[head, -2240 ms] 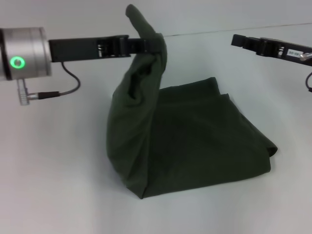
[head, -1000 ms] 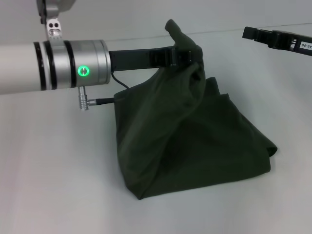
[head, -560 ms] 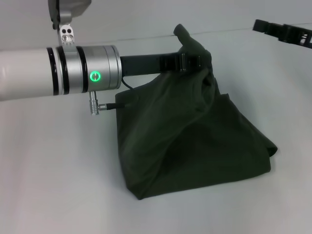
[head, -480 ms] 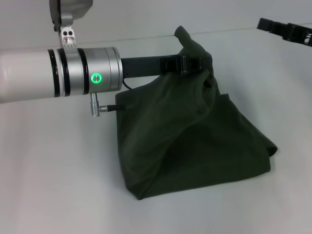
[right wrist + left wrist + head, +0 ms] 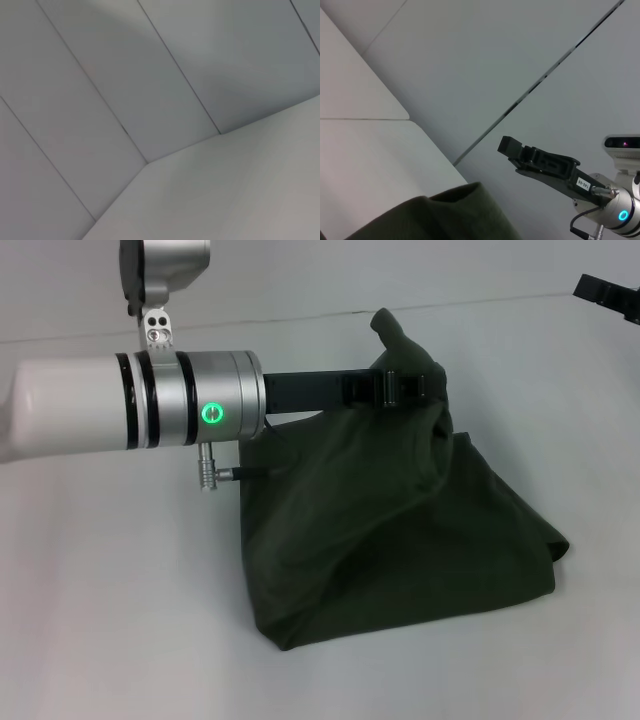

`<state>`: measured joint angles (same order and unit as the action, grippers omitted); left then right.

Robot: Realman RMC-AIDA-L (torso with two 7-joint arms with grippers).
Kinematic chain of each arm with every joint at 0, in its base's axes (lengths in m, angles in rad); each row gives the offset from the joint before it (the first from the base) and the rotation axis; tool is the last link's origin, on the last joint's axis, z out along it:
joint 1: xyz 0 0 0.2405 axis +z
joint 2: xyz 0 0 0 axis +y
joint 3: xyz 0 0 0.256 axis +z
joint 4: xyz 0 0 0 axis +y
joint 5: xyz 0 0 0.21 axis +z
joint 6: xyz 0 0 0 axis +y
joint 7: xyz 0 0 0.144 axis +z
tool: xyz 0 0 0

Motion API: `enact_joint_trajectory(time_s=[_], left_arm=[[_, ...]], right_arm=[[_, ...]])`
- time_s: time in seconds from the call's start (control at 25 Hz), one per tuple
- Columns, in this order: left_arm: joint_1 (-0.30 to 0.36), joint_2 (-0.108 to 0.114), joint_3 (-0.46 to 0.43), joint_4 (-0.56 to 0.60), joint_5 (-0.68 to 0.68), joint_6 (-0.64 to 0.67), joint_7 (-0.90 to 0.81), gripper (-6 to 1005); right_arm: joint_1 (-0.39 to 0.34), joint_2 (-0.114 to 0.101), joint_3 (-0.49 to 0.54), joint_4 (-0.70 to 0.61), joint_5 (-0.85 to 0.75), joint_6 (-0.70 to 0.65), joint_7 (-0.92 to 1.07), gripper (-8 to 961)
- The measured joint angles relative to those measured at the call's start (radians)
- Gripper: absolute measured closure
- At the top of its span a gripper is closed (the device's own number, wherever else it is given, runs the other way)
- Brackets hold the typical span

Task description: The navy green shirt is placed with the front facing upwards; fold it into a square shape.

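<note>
Left gripper (image 5: pixel 400 388) pinches a raised edge of the navy green shirt (image 5: pixel 400 540); the rest lies on the table (image 5: pixel 120 620). Soft, limp, light cloth — grip hems. Right gripper (image 5: pixel 608 292) hangs aside — fingers unclear.

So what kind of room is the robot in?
Probably a lab or test room: a plain white table, bare grey panelled walls, and only a dark olive-green cotton shirt held up by the left pincer.

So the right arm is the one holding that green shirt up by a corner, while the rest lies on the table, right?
Not quite: the head view shows the left gripper pinching the navy green shirt. The right gripper hangs apart at the far edge. The rest does lie on the table.
</note>
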<state>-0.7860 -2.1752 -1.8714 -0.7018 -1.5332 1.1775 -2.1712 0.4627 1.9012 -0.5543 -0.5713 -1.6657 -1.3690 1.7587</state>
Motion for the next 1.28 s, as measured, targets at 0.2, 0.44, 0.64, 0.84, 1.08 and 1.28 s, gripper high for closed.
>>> enact_joint_trajectory(time_s=[0.2, 0.44, 0.64, 0.84, 1.08, 1.28], left_arm=[[-0.003, 0.000, 0.029, 0.009, -0.029, -0.019, 0.010, 964], [0.005, 0.000, 0.080, 0.012, -0.086, -0.056, 0.038, 942], [0.010, 0.000, 0.115, 0.032, -0.179, -0.057, 0.128, 924], [0.034, 0.003, 0.110, 0.028, -0.198, -0.052, 0.147, 777], [0.129, 0.010, 0.105, -0.053, -0.196, -0.054, 0.166, 435], [0.243, 0.013, 0.042, -0.127, -0.189, -0.005, 0.192, 185]], right_arm=[[-0.002, 0.004, 0.000, 0.000, 0.000, -0.009, -0.001, 949], [-0.001, 0.007, -0.002, 0.000, -0.006, -0.010, -0.001, 950], [0.000, 0.009, -0.008, 0.001, -0.006, -0.010, -0.001, 950], [0.004, 0.013, -0.014, 0.004, -0.008, -0.010, -0.001, 950], [-0.001, 0.013, -0.044, 0.004, -0.028, -0.020, 0.003, 949], [-0.021, 0.010, -0.039, 0.003, -0.056, -0.103, -0.001, 910]])
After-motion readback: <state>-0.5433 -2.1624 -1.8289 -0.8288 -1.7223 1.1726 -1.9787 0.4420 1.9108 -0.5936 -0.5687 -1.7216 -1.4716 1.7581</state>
